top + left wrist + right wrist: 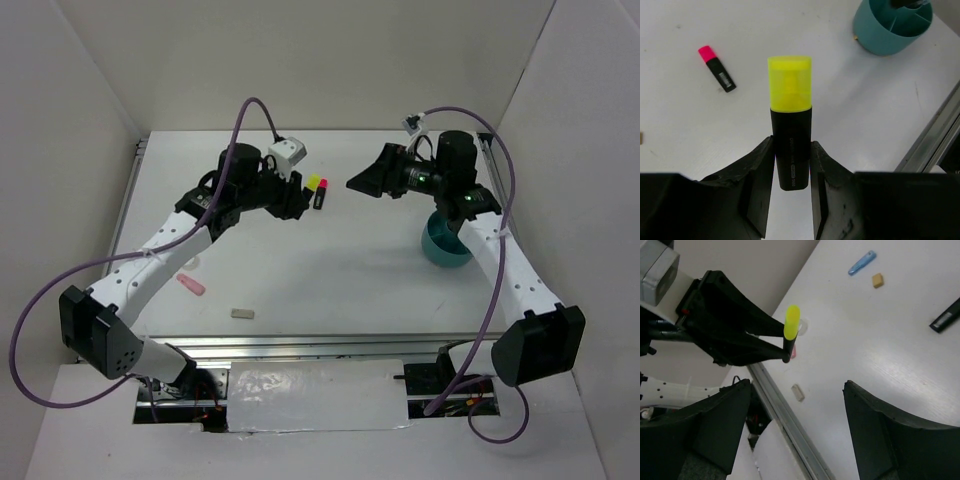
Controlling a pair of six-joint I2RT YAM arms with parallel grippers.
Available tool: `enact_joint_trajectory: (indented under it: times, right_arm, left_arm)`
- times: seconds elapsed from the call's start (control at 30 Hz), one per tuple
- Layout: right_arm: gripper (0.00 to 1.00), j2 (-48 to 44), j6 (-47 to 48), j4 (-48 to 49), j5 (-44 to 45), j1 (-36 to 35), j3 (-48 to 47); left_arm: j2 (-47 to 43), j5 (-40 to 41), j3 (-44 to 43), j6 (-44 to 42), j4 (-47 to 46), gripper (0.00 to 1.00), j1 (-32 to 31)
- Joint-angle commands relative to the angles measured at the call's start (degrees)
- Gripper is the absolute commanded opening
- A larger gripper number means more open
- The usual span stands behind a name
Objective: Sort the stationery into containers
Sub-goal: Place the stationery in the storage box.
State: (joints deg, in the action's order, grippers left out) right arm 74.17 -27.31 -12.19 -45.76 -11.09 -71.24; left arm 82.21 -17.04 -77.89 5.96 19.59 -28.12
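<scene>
Gripping the highlighter (790,125) only by its tail, the left gripper (791,152) is clamped on it; it may pivot loose in transit. The right gripper (797,405), jaws apart and empty, has its arm over the cup (880,40): collision risk.

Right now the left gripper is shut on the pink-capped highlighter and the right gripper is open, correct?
Not quite. The left gripper is shut on the yellow-capped highlighter; the pink-capped highlighter lies loose on the table, as the left wrist view shows. The right gripper is open, as you said.
</scene>
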Motion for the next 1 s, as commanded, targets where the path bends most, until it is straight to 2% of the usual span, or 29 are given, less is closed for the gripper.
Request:
enact_joint_trajectory:
  times: [0.0,0.1,0.27,0.3,0.63,0.73,0.77,0.83,0.87,0.9,0.93,0.97]
  right_arm:
    - [0.82,1.0,-4.5,6.2,-1.0,-2.5,-3.9]
    - [0.82,2.3,-4.2,5.6,-0.8,-4.6,-5.6]
    - [0.75,3.9,-4.3,5.0,-0.9,-6.0,-5.4]
    - [0.71,4.0,-4.2,4.7,-0.7,-6.4,-5.1]
    - [0.60,4.3,-0.7,1.4,0.1,-8.7,-3.2]
    - [0.50,4.4,-0.5,1.3,0.0,-8.8,-2.6]
    - [0.41,4.3,-0.4,1.3,0.0,-8.7,-2.6]
    - [0.29,4.2,0.0,1.2,0.1,-8.8,-2.5]
    - [0.18,4.1,0.2,1.1,0.1,-8.6,-2.6]
    - [0.11,3.8,0.3,0.7,0.2,-8.4,-2.8]
    - [0.05,3.6,0.3,0.5,0.1,-8.0,-2.8]
    - [0.00,3.1,0.5,-0.1,0.1,-6.7,-3.3]
  left_arm:
    - [-1.6,3.1,-2.0,-1.9,-0.8,0.00,-3.4]
    - [-3.2,4.9,-2.4,-3.6,-1.7,0.00,-7.5]
    - [-3.7,8.6,-3.6,-5.3,-1.1,0.00,-11.8]
    - [-3.8,9.2,-3.7,-5.3,-1.4,0.00,-12.1]
    - [-3.2,11.5,-5.2,-8.2,-1.0,0.00,-14.4]
    - [-3.0,11.5,-5.4,-8.2,-1.0,0.00,-14.5]
    - [-2.9,11.6,-5.3,-8.2,-1.0,0.00,-14.5]
    - [-2.9,11.7,-5.3,-8.2,-1.1,0.00,-14.5]
    - [-2.9,12.1,-5.4,-8.1,-1.0,0.00,-14.5]
    - [-2.8,12.5,-5.4,-7.8,-1.0,0.00,-14.5]
    - [-2.8,12.8,-5.6,-7.7,-0.9,0.04,-14.5]
    - [-2.8,14.2,-5.5,-7.4,-0.6,0.26,-14.5]
